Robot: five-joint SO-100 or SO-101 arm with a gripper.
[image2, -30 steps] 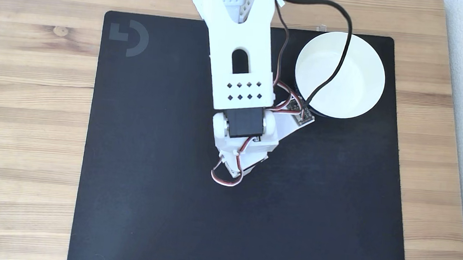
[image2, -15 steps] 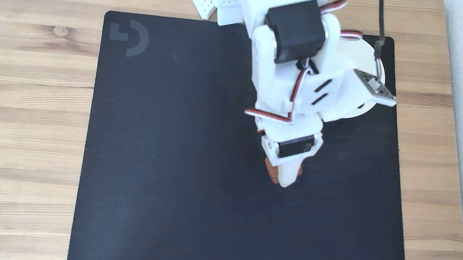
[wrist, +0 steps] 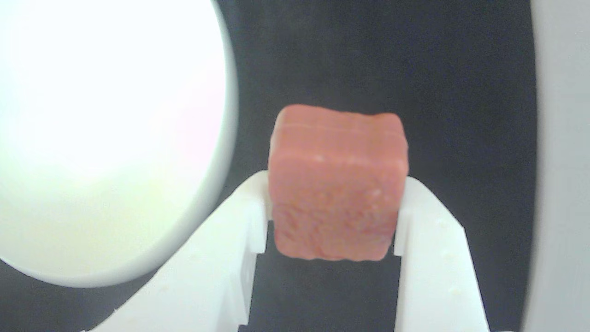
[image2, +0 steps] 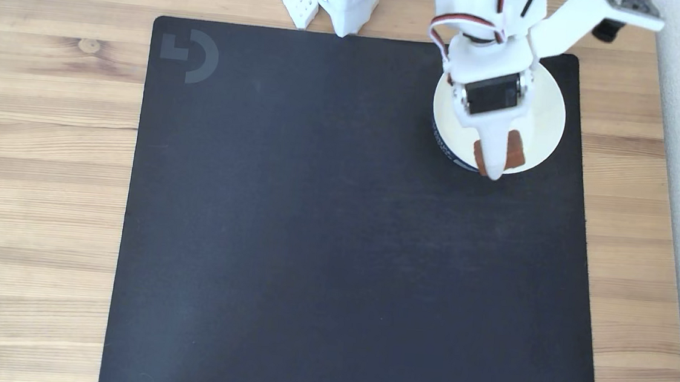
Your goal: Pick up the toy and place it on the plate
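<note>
While the gripper (wrist: 332,216) grips the toy (wrist: 336,184) between both fingers (wrist: 239,216), pick is done and transport is nearly done; release is what's left.

Wrist view: toy sits squarely in the jaws, one white finger pressed on each side, top part sticking out past the tips. Grip looks firm, no visible tilt. Plate (wrist: 221,175) is to the left of the toy here, black mat (wrist: 461,92) behind it. So from this angle the toy is beside the plate, not centred over it.

Fixed view: gripper (image2: 496,158) hangs over the near part of the plate (image2: 548,128), at the far right corner of the mat (image2: 311,243). Toy (image2: 514,153) shows as a brown sliver on either side of the fingertip, overlapping the plate's near rim. Height above the plate can't be read from this view.

Status, as a judgement:
- grasp: done
- lift and carry: done or almost
- placement: not done, toy is off the mat and not resting on the plate
- remaining: shift a bit further toward the plate centre, lower, let go, back away

Risk: releasing now could land the toy on the near rim or just outside it. Squarish block may tip or slide off the edge.
</note>
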